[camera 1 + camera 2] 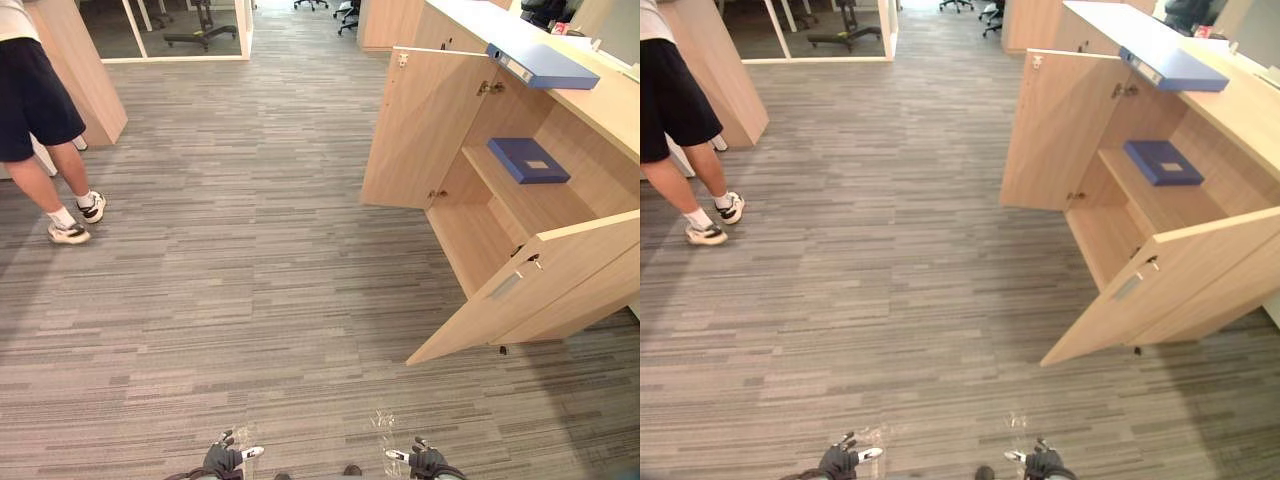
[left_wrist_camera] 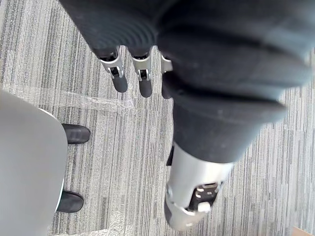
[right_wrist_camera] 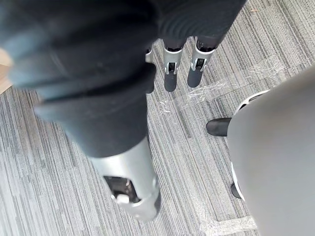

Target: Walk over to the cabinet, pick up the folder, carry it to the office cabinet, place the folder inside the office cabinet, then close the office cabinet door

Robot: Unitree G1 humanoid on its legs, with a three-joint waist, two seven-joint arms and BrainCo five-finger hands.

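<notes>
Left hand [image 2: 142, 81] and right hand [image 3: 170, 76] hang straight-fingered, empty; blue folder [image 1: 548, 66] lies flat atop cabinet [image 1: 608, 106].

The left hand [image 2: 206, 83] hangs over a grey striped carpet [image 2: 123, 162] and holds nothing. Its dark ribbed cover [image 2: 236, 54] is the part nearest to the camera. The silver fingers [image 2: 144, 84] with dark tips are straight, side by side, and point toward the carpet. The thumb [image 2: 192, 196] stands apart from them, also straight. A wrinkled strip of clear tape [image 2: 93, 101] lies on the carpet, just past the fingertips.
</notes>
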